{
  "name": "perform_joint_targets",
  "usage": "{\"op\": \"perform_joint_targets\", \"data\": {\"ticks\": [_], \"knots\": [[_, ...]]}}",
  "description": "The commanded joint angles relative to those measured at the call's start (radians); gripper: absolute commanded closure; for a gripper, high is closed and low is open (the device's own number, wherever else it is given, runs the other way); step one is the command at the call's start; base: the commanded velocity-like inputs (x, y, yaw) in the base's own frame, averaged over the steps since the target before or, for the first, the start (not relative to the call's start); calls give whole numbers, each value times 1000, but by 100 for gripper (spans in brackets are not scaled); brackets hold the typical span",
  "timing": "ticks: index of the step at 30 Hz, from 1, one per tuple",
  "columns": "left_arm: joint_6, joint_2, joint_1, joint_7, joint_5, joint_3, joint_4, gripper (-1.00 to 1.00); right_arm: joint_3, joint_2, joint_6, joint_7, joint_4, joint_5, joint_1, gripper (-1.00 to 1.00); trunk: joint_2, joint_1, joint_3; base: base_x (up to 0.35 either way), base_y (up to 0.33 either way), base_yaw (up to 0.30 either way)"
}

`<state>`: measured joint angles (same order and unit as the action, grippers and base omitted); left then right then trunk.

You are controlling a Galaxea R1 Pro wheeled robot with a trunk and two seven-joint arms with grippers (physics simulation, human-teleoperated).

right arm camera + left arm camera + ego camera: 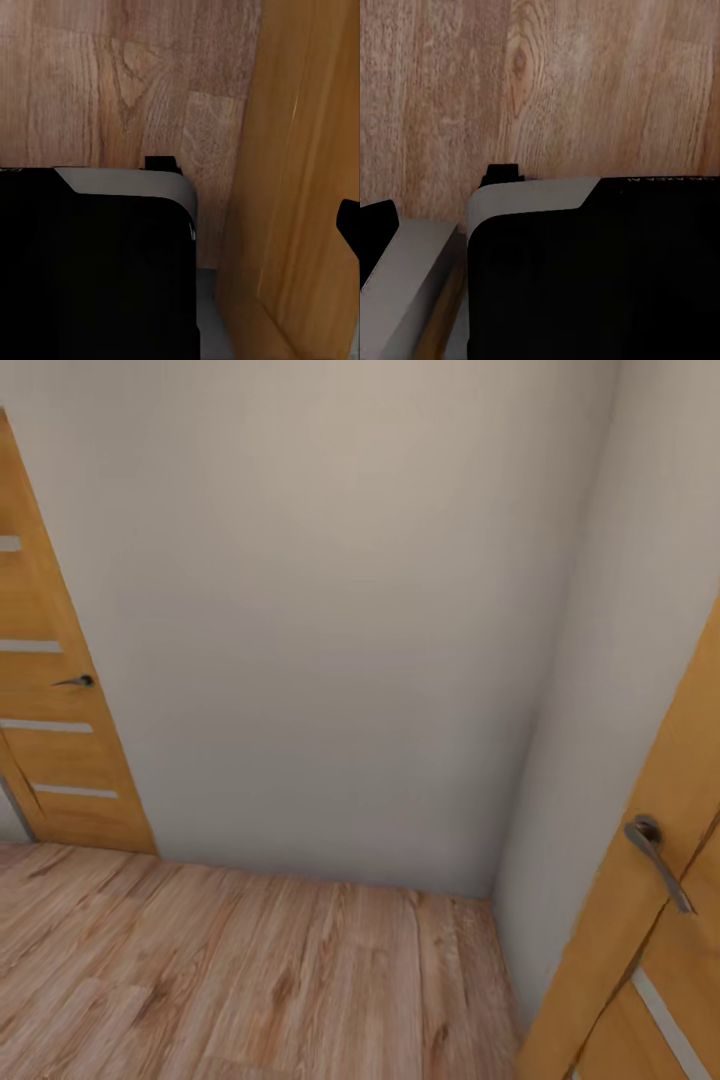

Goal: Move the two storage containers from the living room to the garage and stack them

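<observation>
The two storage containers are out of view, and so is the garage. I face a plain white wall corner (520, 760) over light wood plank flooring (250, 970). Both wrist views look down on my own black and grey base (592, 270) (97, 262) above the planks. A dark tip (376, 229) at the edge of the left wrist view and another (349, 225) in the right wrist view may be fingers. How the jaws stand cannot be made out. Nothing is seen held.
A wooden door with a lever handle (75, 681) stands at the far left. A second wooden door (650, 920) with a handle (655, 855) is close on my right, and its panel (300, 187) is right beside the base. Open floor lies ahead to the left.
</observation>
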<state>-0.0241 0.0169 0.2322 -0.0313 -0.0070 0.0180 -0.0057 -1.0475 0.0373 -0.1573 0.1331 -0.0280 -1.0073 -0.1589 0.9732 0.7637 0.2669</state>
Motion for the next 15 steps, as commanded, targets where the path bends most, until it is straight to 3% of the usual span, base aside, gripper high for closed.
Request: {"op": "perform_joint_targets", "data": {"ticks": [1,15], "knots": [[-3,0,1,-2,-1,2,1,-100,-8,1,-4,0,-3,-7,-1,-100,1,1,1,317,0,269],[-3,0,1,-2,-1,2,1,-100,-9,1,-4,0,-3,-3,-1,-100,1,1,1,317,0,269]]}}
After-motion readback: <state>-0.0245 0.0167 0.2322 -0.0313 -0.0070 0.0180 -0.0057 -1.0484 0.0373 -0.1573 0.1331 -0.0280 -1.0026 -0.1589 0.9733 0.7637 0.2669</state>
